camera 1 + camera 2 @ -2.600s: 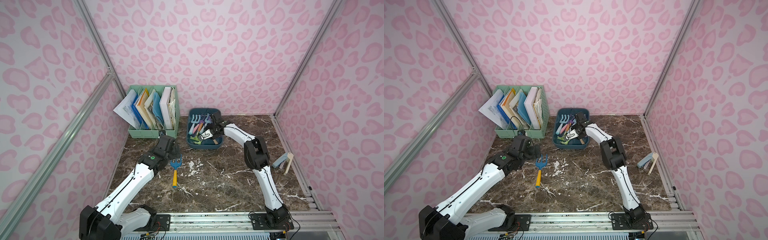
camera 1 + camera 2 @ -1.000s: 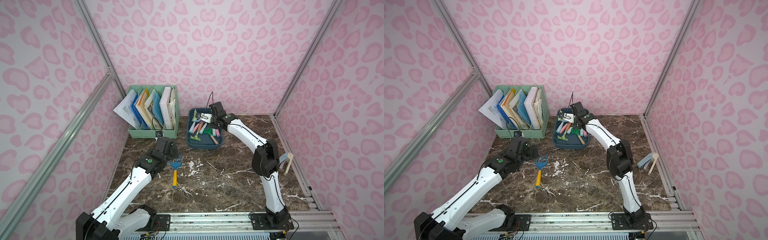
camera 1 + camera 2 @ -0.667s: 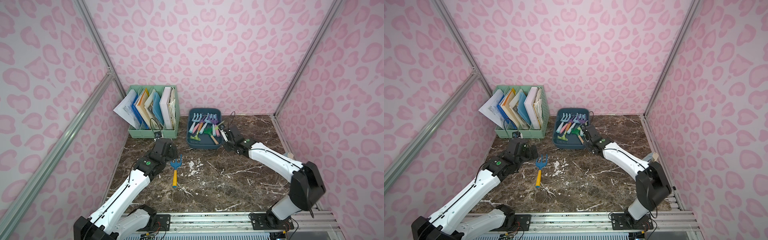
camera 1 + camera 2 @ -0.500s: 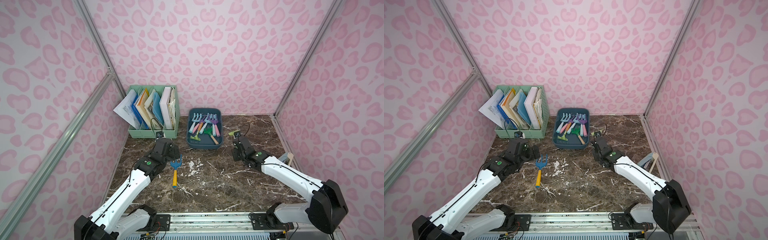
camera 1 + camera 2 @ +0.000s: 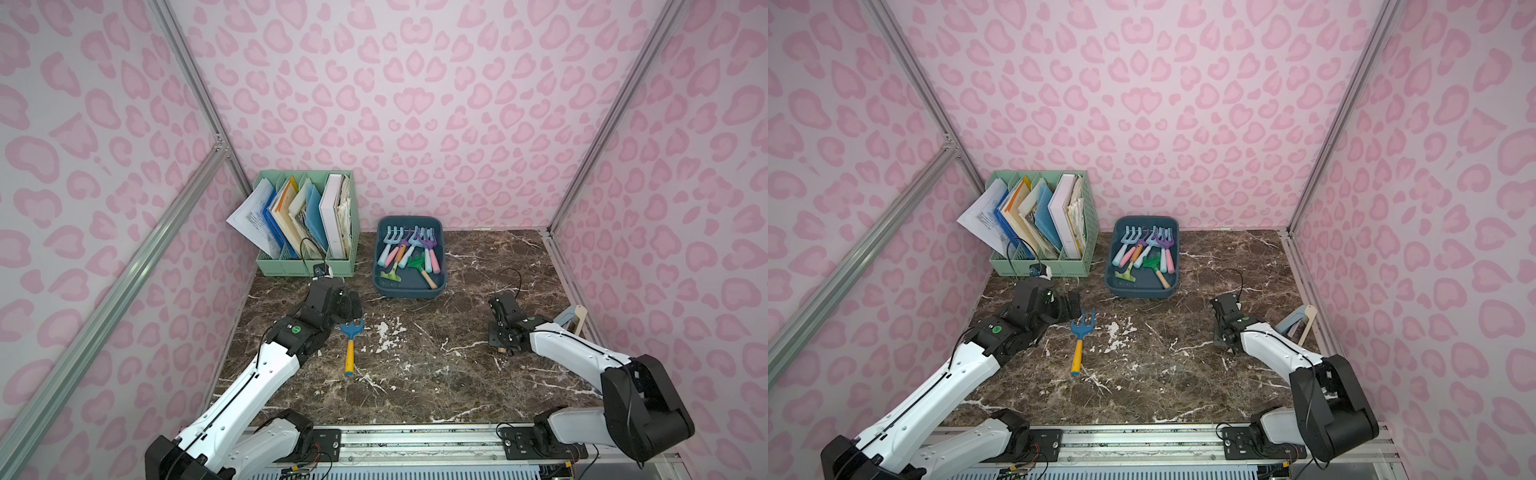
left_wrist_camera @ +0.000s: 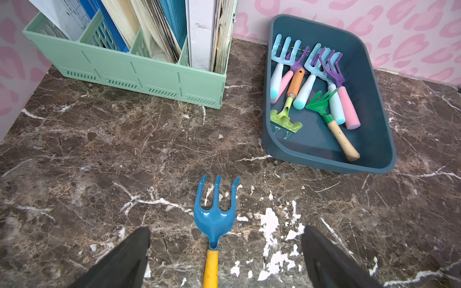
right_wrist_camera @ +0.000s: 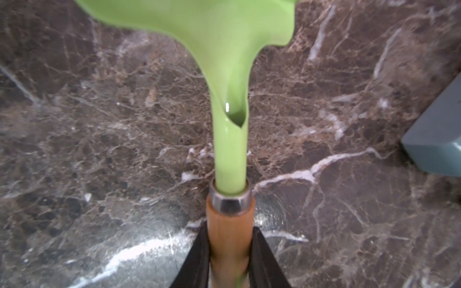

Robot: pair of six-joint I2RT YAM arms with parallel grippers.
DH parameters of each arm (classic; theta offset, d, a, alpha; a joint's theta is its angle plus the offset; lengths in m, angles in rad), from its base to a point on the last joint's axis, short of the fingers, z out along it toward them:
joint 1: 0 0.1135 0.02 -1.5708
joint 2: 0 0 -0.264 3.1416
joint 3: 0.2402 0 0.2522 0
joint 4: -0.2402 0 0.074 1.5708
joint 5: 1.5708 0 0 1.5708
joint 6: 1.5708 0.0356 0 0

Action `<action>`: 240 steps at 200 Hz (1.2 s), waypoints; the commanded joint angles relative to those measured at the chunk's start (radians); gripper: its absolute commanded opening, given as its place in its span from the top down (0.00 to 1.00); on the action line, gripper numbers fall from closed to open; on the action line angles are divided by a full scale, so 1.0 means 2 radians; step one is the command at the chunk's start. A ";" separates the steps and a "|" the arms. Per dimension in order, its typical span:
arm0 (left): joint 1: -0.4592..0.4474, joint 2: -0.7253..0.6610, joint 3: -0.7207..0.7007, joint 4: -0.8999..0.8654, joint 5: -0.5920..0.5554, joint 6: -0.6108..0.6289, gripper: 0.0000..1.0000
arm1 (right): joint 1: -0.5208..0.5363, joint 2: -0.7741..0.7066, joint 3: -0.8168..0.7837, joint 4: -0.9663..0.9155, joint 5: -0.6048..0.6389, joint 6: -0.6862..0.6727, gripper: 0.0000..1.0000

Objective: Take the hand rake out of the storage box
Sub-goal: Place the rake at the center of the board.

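Partly cropped hand rake (image 7: 230, 149), tines cut off

SITE: robot test cell, lab-type | WALLS: pink leopard-print panels (image 5: 415, 104) on three sides, framed in bare aluminium profile (image 5: 158, 235) | BENCH: brown marble-look bench (image 5: 436, 374), two white arms (image 5: 262, 374) mounted on a metal rail (image 5: 415, 442) at its front edge | PROPS: mint file rack (image 5: 282, 266), teal storage box (image 5: 409, 291) set at the back

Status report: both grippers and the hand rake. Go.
Left gripper open over blue fork on table. Right gripper shut on light-green hand rake, outside the storage box. Grey-blue stapler beside it, apart.
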 commanded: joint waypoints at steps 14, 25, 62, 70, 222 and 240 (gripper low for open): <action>-0.001 -0.009 -0.004 0.003 -0.018 0.005 0.01 | -0.001 0.044 0.021 0.008 -0.041 -0.032 1.00; -0.001 -0.011 -0.005 0.002 -0.019 0.005 0.02 | 0.008 0.054 0.024 0.001 -0.054 -0.028 1.00; -0.001 -0.018 -0.007 0.002 -0.024 0.005 0.02 | 0.051 0.072 0.034 -0.057 -0.054 0.017 1.00; -0.001 -0.018 -0.007 0.001 -0.025 0.005 0.01 | 0.056 0.074 0.035 -0.075 -0.043 0.029 1.00; -0.001 -0.021 -0.009 0.002 -0.025 0.005 0.02 | 0.118 0.031 0.038 -0.170 0.027 0.139 0.82; -0.001 -0.019 -0.008 0.001 -0.027 0.005 0.01 | 0.118 0.006 0.040 -0.177 0.025 0.137 0.74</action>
